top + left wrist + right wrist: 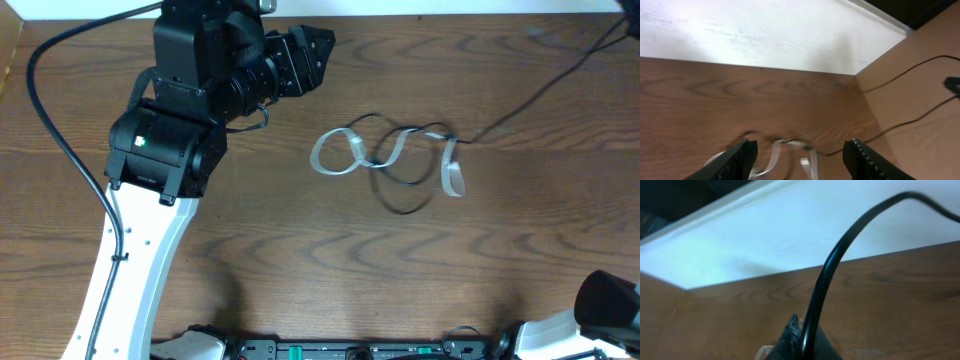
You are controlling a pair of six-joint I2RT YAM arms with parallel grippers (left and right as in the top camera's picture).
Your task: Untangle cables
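Note:
The white cable [335,152] and the thin black cable [405,190] lie looped together mid-table. The black cable's free run [540,90] leads off to the upper right. My left gripper [322,50] hovers left of and behind the tangle. It is open, with nothing between its fingers [737,161]. In the left wrist view the white cable [775,157] shows past the left gripper [800,161]. My right gripper [801,342] is out of the overhead view. It is shut, with a black cable [840,255] rising from between its tips.
The left arm's body [165,140] and its thick black wire [60,130] fill the table's upper left. Part of the right arm [610,300] shows at the bottom right corner. A white wall [765,35] borders the table's far edge.

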